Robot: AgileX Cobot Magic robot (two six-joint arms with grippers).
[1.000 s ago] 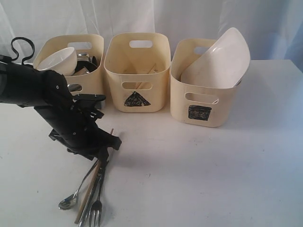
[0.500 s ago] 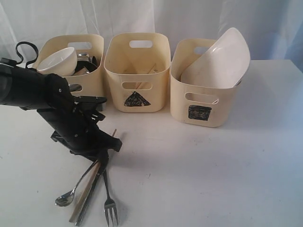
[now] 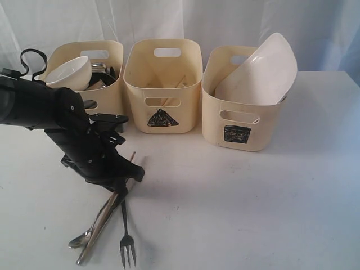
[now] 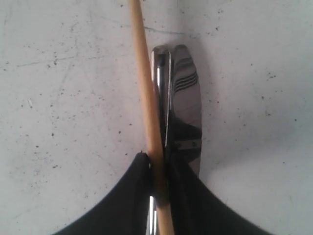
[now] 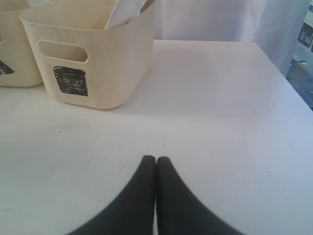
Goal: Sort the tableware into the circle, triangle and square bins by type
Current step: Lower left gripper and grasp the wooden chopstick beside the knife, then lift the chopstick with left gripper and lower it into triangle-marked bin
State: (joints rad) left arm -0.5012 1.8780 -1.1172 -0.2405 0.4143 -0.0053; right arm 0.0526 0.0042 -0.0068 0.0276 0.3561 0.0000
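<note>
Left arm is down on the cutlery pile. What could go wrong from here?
1. The left gripper pinches the chopstick and a steel handle side by side between its fingers; uneven thickness could let one slip out on lifting.
2. The fork and spoon fan out from under it; a lift might drag them along.

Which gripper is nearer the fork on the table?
Left. The left gripper is at the handle end of the fork, jaws pinched on a chopstick beside it. The right gripper, shut, sits over bare table by the square bin, well away.
</note>
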